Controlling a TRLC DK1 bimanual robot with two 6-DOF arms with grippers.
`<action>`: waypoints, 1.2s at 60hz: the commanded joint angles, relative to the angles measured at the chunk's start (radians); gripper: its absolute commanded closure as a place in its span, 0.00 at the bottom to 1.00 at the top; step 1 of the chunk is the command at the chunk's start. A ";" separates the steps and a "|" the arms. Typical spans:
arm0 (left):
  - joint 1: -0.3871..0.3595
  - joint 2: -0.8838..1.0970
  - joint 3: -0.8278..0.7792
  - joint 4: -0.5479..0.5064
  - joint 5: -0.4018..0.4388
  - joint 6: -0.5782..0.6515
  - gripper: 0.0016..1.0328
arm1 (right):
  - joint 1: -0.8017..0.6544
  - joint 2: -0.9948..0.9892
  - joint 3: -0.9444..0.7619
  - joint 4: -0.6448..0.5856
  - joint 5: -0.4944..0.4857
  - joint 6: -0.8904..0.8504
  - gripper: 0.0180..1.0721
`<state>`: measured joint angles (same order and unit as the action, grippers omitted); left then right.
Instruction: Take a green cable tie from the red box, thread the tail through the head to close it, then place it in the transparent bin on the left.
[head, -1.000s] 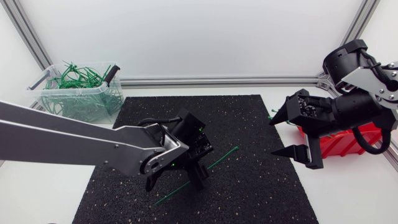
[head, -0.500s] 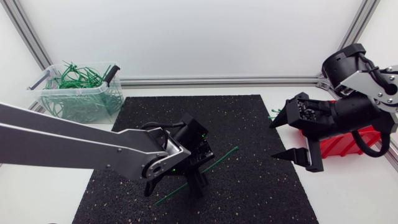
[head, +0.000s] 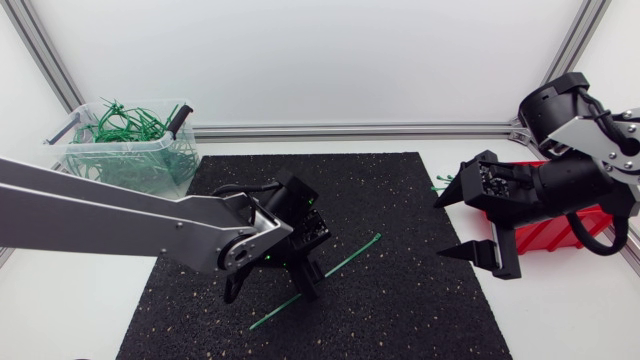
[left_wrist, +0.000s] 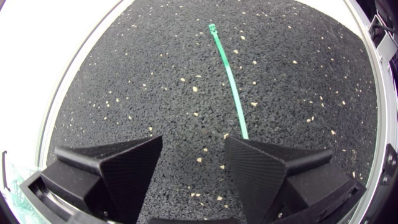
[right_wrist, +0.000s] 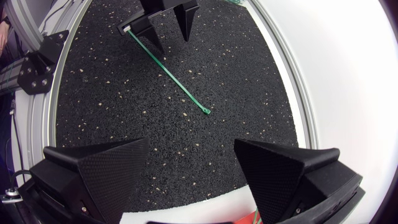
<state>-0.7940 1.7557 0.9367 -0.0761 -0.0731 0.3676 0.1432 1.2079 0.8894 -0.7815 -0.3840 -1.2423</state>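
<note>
Black speckled rubber mat (head: 400, 300) covers the middle of the table, and one green cable tie (head: 347, 263) lies flat and straight on it, not yet looped, its head at the end toward the right arm. The left gripper (head: 270, 292) stands low over the tie's tail half with its jaws wide apart and nothing held. In the left wrist view the tie (left_wrist: 230, 81) runs ahead of the left gripper (left_wrist: 193, 146) and disappears at the inner edge of one finger instead of passing midway between the two.

That offset is the main risk. If the jaws shut from here, one finger may land on the strap or push it sideways, so the grip takes an edge or misses. The strap is thin and flat against the mat, so the fingertips could also slide over it or dig into the rubber.

The right gripper (head: 440, 225) hangs well apart from the tie, over the mat's right edge in front of the red box (head: 545, 230), its jaws also wide and empty. The transparent bin (head: 150, 170) at the far left holds many green ties
</note>
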 joint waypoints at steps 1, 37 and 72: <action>0.003 0.002 0.002 -0.001 0.004 0.021 0.33 | -0.002 -0.015 -0.027 -0.002 0.007 -0.013 0.05; -0.033 -0.058 -0.030 -0.016 0.002 0.019 0.32 | 0.038 0.120 -0.021 0.105 0.023 0.003 0.05; 0.036 -0.245 -0.101 -0.113 0.056 0.062 0.18 | 0.142 0.584 0.339 0.030 0.160 -0.189 0.14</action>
<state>-0.7731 1.5391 0.8680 -0.1795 -0.0303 0.4026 0.2710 1.7287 1.1790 -0.7204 -0.2348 -1.3926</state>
